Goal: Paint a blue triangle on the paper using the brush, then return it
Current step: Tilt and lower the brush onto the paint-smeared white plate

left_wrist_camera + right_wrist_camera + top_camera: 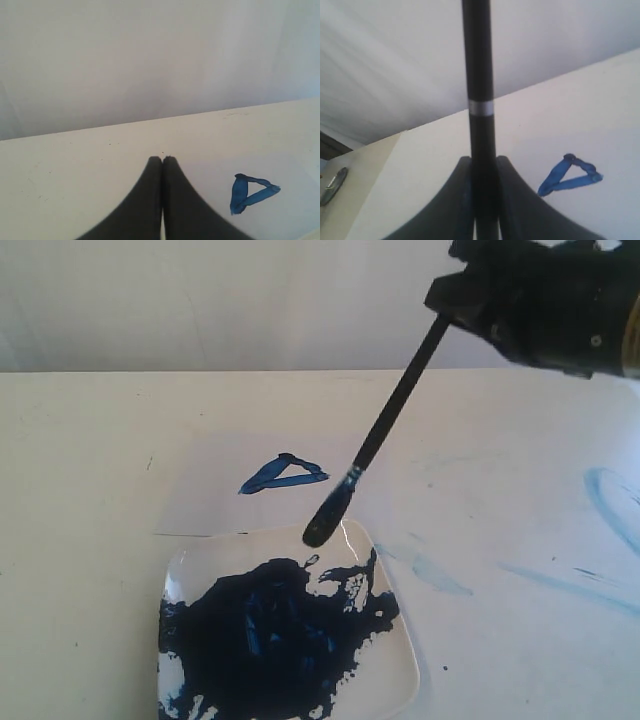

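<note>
the brush [395, 405] slants down from my right gripper [447, 310], pinched between its fingers, blue bristles at the white plate's [398, 660] far rim. the blue triangle [283, 474] sits on the paper [210, 495] beyond. only the left wrist view shows my left gripper [162, 160], fingers pressed together, empty.

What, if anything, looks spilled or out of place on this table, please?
In the exterior view, pale blue smears streak the bare table right of the plate, well off the paper: stray paint where none belongs. The dark paint puddle also reaches the plate's left rim.
</note>
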Robot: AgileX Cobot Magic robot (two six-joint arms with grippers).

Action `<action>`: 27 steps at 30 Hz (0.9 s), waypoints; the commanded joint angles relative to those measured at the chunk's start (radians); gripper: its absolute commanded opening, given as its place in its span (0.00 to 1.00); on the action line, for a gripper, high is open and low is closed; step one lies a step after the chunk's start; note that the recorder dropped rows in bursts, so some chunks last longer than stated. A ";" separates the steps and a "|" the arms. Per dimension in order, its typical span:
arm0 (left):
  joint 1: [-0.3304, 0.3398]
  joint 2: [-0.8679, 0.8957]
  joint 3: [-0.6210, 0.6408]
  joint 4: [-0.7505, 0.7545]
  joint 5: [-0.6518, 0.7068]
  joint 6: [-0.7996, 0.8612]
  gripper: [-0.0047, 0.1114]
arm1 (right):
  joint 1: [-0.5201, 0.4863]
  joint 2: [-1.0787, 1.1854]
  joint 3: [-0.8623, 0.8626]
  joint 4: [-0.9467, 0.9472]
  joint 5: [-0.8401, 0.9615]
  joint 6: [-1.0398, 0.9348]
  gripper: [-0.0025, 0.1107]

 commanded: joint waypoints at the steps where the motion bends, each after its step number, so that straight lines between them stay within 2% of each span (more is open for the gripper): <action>1: -0.022 -0.009 0.004 0.002 -0.011 0.048 0.04 | -0.006 0.039 0.063 0.080 -0.030 0.014 0.02; 8: -0.024 -0.009 0.004 0.002 -0.019 0.053 0.04 | -0.006 0.168 0.100 0.314 -0.096 0.014 0.02; 22: -0.024 -0.009 0.004 0.002 -0.022 0.053 0.04 | -0.006 0.456 0.113 0.376 -0.168 0.014 0.02; 27: -0.024 -0.009 0.004 0.002 -0.029 0.053 0.04 | -0.006 0.517 0.154 0.456 -0.115 0.014 0.02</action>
